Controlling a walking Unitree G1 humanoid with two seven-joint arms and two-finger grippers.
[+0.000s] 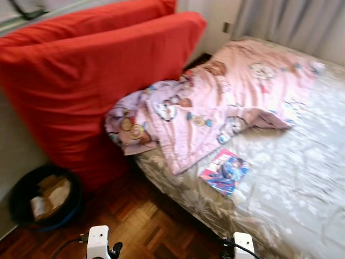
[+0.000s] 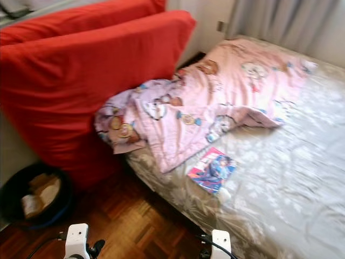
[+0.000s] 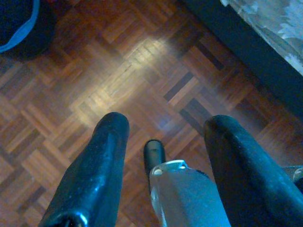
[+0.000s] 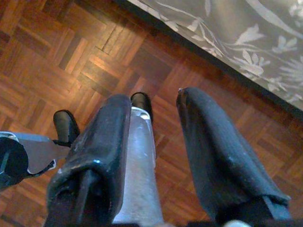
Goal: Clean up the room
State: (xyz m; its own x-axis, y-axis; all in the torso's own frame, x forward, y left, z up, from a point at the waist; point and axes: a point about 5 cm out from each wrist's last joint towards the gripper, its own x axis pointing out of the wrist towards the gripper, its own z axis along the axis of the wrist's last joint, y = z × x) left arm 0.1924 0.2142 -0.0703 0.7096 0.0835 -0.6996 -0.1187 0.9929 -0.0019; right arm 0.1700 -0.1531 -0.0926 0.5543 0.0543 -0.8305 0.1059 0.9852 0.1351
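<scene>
Nearest the head camera, the tops of the two white arms hang low at the bottom edge, over the wood-block floor (image 1: 145,221). The left pincer (image 3: 163,142) points down at bare floor, its two black fingers (image 3: 102,161) spread well apart with nothing between them. The right pincer (image 4: 154,123) hangs the same way, fingers wide and holding nothing, close beside the edge of the bed (image 4: 246,42).

The bed (image 1: 302,183) fills the right of the scene, covered by a grey sheet with a pale flower pattern. A magazine (image 1: 225,171) with a bright cover lies flat on the sheet near the bed's front edge, just below the hem of a pink cartoon-print blanket (image 1: 226,97). The blanket is crumpled in a heap across the upper part of the bed, and one corner spills over the bed's left edge against a big red cushion (image 1: 91,81).

The red cushion stands tilted between the bed and the wall on the left, a second red one behind it. At its foot, on the floor, sits a dark round basket (image 1: 46,197) with a blue rim, holding some pale crumpled things; the blur keeps them from being told apart. Grey curtains (image 1: 291,21) hang behind the bed.
</scene>
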